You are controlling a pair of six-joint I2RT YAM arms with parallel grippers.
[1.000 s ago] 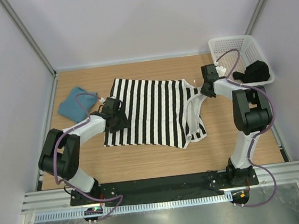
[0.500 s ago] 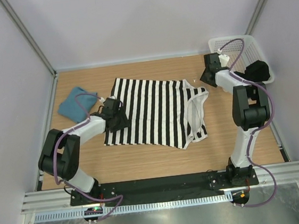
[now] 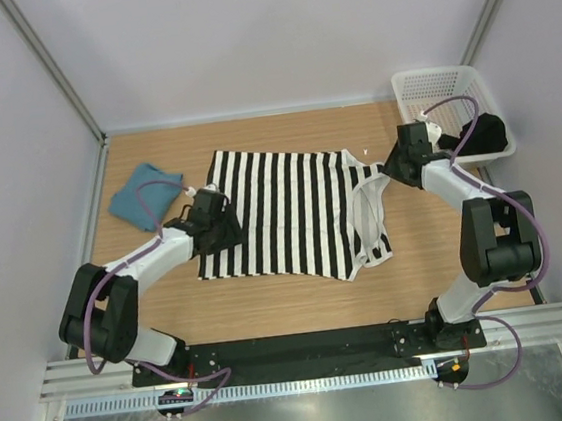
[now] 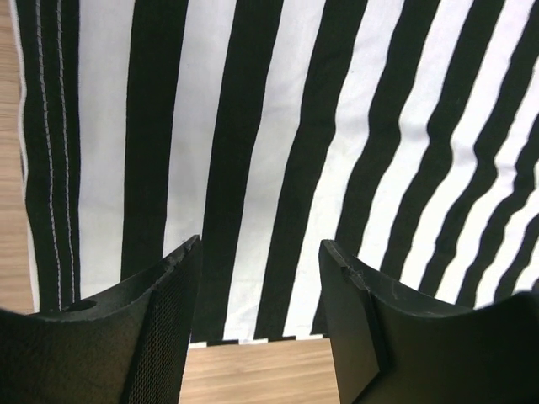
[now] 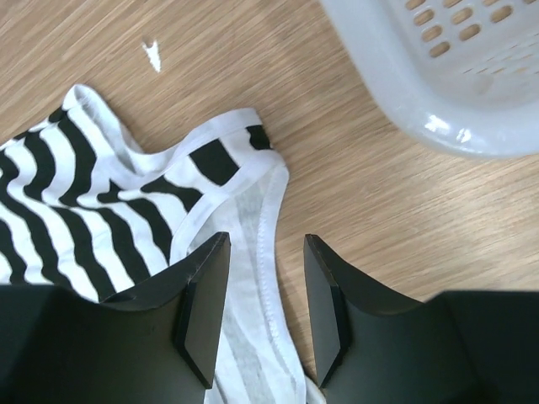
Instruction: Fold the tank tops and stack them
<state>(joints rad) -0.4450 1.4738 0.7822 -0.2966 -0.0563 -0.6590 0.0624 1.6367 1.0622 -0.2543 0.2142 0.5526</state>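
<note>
Black-and-white striped cotton tank top [image 3: 292,214] lies spread flat on the wooden desk [image 3: 271,307], its shoulder straps pointing right. Left of the striped top, apart from it, sits the plain teal-blue tank top [image 3: 144,197], folded into a small square. Beyond the striped top's right end stands a white plastic mesh basket [image 3: 438,75] holding a black cloth [image 3: 481,134]. The left pincer [image 4: 257,252] hangs over the striped top's left hem, jaws apart, holding nothing. The right pincer [image 5: 265,244] hangs over its white-trimmed strap, jaws apart, empty.
</note>
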